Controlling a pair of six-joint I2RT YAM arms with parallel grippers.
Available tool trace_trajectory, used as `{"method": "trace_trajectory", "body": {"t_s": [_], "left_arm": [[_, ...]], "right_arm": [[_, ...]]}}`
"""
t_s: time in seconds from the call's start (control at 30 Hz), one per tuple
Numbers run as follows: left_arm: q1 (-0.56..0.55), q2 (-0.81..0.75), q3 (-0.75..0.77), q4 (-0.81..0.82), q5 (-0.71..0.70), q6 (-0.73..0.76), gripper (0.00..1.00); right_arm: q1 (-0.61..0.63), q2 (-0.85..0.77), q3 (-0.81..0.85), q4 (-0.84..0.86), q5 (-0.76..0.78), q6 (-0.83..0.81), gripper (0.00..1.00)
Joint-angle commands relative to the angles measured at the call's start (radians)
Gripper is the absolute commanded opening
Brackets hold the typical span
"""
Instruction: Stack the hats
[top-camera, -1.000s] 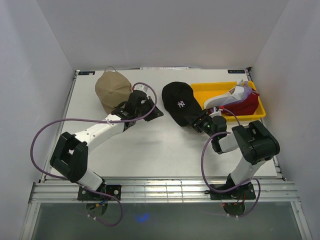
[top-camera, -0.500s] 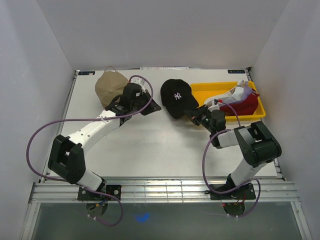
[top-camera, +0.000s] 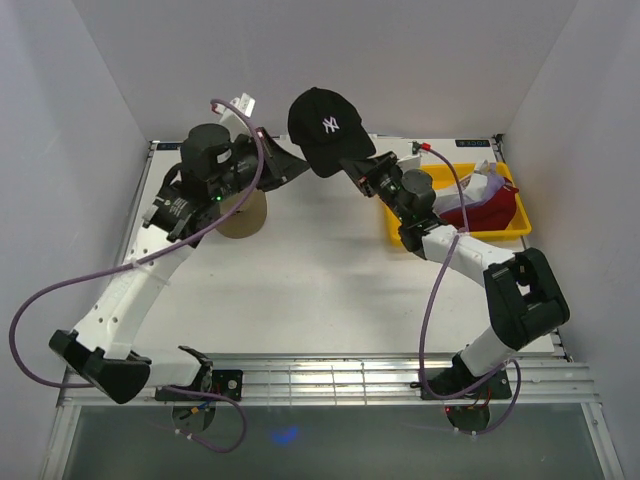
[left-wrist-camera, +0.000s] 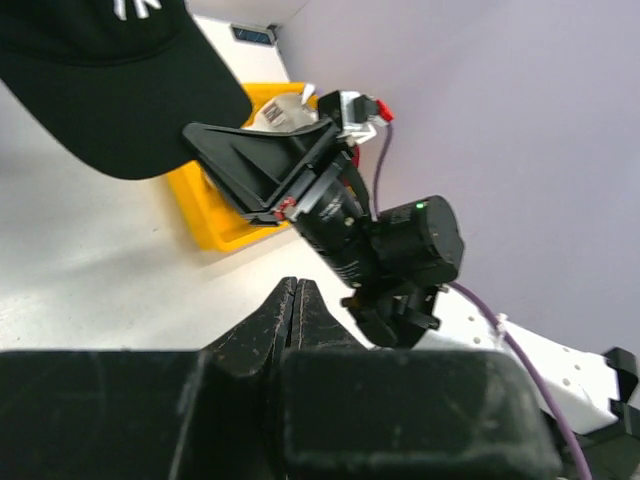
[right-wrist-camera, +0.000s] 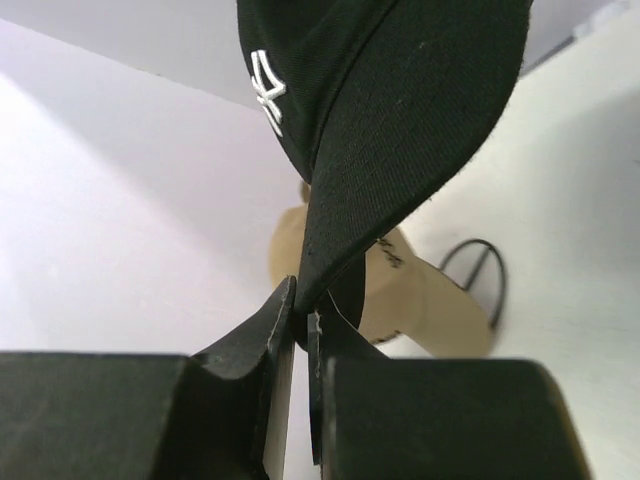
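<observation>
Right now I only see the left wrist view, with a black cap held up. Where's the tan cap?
Observer: Top view shows the tan cap on the table, partly hidden under the left arm.
Reviewer: How is the black one held?
Observer: In the right wrist view, the right end effector pinches the black cap by its brim edge.
Reviewer: What's in the tray?
Observer: From the top, a red cap lies in the tray.

Counts by kind
Being shown: one black cap (top-camera: 322, 128), one tan cap (top-camera: 243, 215), one white cap (top-camera: 487, 184), one red cap (top-camera: 490, 213), two arms (top-camera: 140, 290) (top-camera: 455, 255), one yellow tray (top-camera: 400, 206).
</observation>
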Motion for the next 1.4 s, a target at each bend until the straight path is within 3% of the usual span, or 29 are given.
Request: {"method": "trace_trajectory", "body": {"t_s": [0.0,0.17,0.47,0.63,0.83,1.03,1.37], "left_arm": [[0.002,-0.096,0.111,-0.136,0.006,0.027,0.00],[0.002,-0.176,0.208,-0.227,0.001,-0.001,0.00],[0.002,-0.261,0.366,-0.360,0.080,-0.072,0.00],[0.002,-0.267,0.441,-0.420,0.100,-0.070,0.00],[0.001,-0.296,0.412,-0.436,0.118,-0.064,0.00],[0.002,-0.300,0.398,-0.448,0.129,-0.046,0.00],[0.001,-0.314,0.372,-0.448,0.135,-0.042,0.00]], "right_arm": [[0.099,-0.038,0.157,-0.051,0.131,-0.009,0.08],[0.271,0.010,0.313,-0.105,0.327,-0.078,0.08],[0.519,0.203,0.553,-0.047,0.588,-0.170,0.08],[0.612,0.344,0.685,-0.024,0.729,-0.267,0.08],[0.671,0.461,0.821,-0.057,0.832,-0.298,0.08],[0.716,0.482,0.814,-0.059,0.929,-0.315,0.08],[0.742,0.501,0.722,-0.018,0.915,-0.217,0.08]]}}
